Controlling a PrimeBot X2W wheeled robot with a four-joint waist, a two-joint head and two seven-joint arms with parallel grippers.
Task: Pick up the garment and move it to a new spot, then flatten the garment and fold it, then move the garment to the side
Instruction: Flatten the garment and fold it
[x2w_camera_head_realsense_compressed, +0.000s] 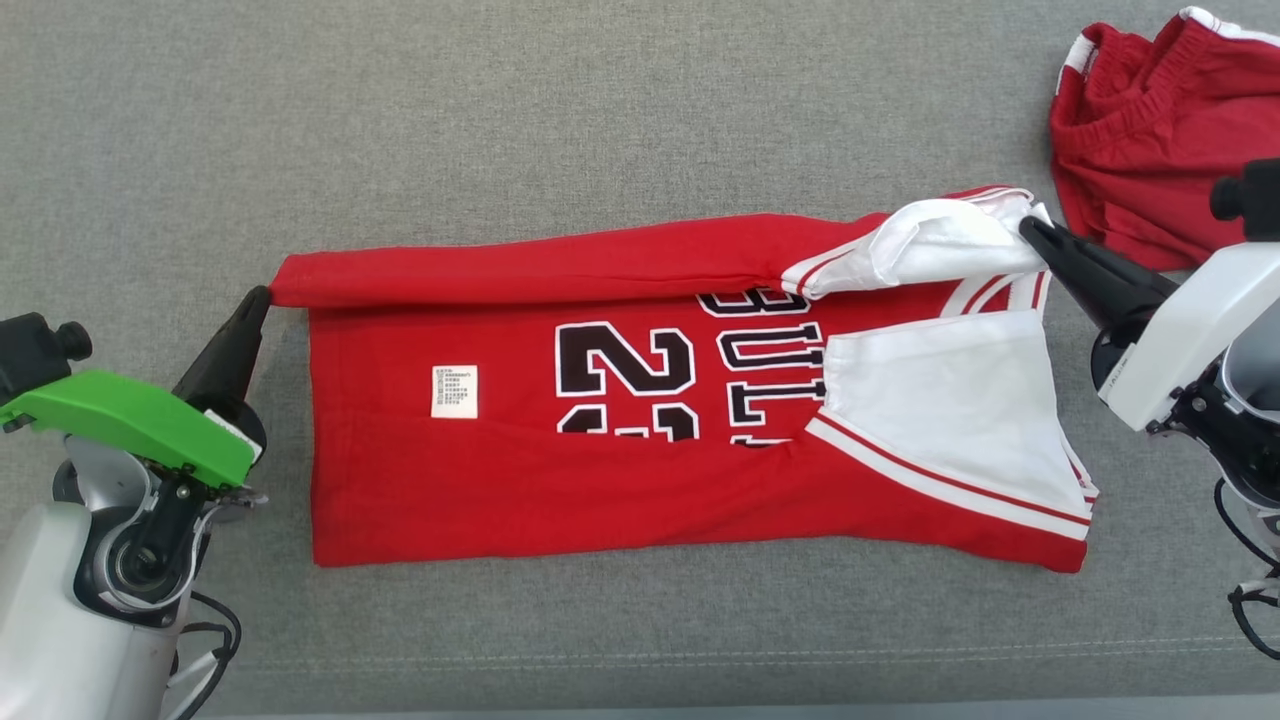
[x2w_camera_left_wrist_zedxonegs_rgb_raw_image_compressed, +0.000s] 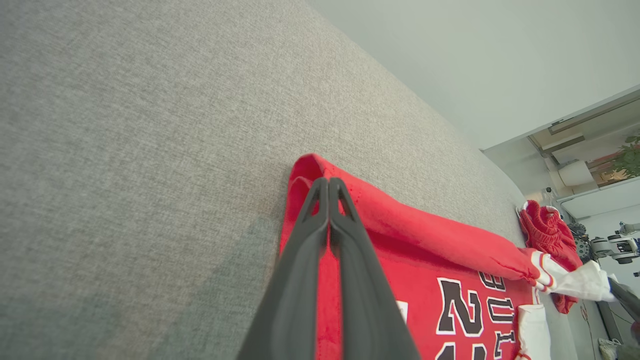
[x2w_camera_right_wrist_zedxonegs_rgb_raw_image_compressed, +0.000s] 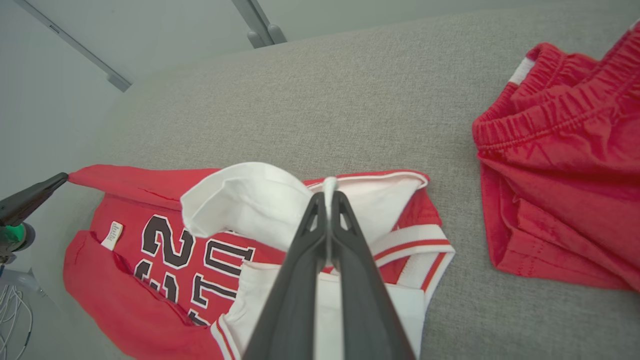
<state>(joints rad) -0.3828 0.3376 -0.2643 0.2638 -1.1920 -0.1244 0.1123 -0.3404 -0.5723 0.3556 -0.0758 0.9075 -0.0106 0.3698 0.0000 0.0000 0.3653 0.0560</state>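
Both clamped: the left gripper (x2w_camera_head_realsense_compressed: 262, 297) pinches the red jersey (x2w_camera_head_realsense_compressed: 600, 480) at its far hem corner, the right gripper (x2w_camera_head_realsense_compressed: 1030, 230) at the white shoulder, long axis running between them across the grey fabric surface (x2w_camera_head_realsense_compressed: 600, 120), far edge curling nearward.

one red cloth jersey with white panels and black lettering (x2w_camera_head_realsense_compressed: 620, 470). one crumpled pair of red elastic-waisted shorts with white trim (x2w_camera_head_realsense_compressed: 1150, 130). one small white care label (x2w_camera_head_realsense_compressed: 454, 391). one grey woven fabric surface (x2w_camera_head_realsense_compressed: 500, 120). two dark long-fingered grippers: the left gripper (x2w_camera_head_realsense_compressed: 262, 297), the right gripper (x2w_camera_head_realsense_compressed: 1030, 228).
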